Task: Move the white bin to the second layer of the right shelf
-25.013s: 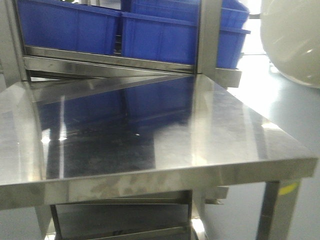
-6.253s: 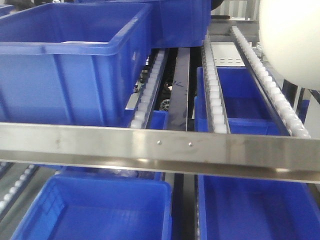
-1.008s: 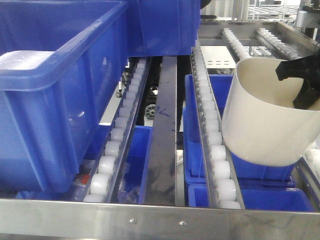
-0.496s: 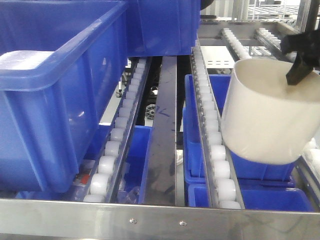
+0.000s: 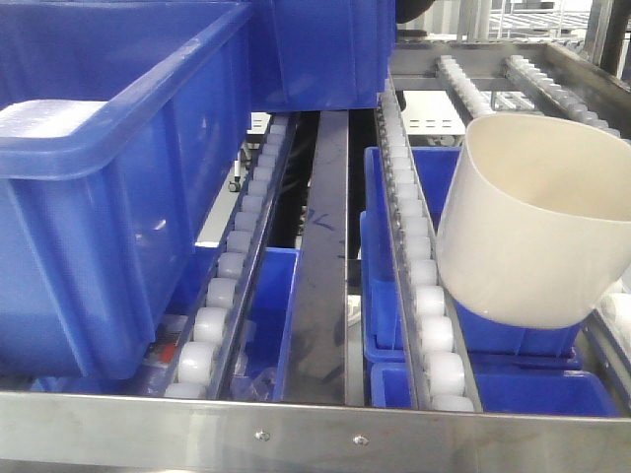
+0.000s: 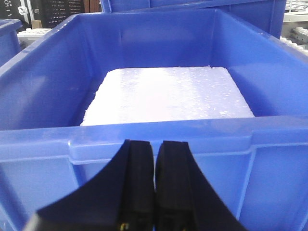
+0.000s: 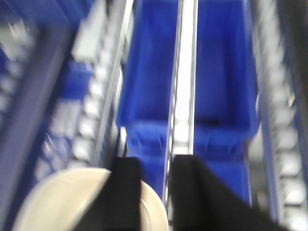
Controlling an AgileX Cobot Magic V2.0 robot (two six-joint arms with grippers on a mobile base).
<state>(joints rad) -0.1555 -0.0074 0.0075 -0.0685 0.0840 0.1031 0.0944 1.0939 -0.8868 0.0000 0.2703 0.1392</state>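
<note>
Off-white and glossy, the white bin (image 5: 527, 236) sits tilted on the right shelf second layer (image 5: 419, 286), its base resting on a track of small white rollers (image 5: 426, 301) and its open mouth leaning toward the right and back. No gripper touches it in the front view. Just left of the bin runs a dark steel centre strip (image 5: 323, 266), and beyond that strip another roller track carries a large blue crate (image 5: 108, 187) on the left side of the same level. Below the bin, through the gaps between the tracks, lower blue crates (image 5: 463, 345) show on the level underneath. A riveted steel front rail (image 5: 306, 434) crosses the bottom edge in front of the bin. The left gripper (image 6: 154, 149) has its black fingers pressed together with nothing between them, hanging just in front of the rim of a blue crate that holds a white foam slab (image 6: 166, 94). The right gripper (image 7: 156, 168) appears blurred, its two dark fingers spread apart and empty, above the bin's pale rim (image 7: 86, 197).
</note>
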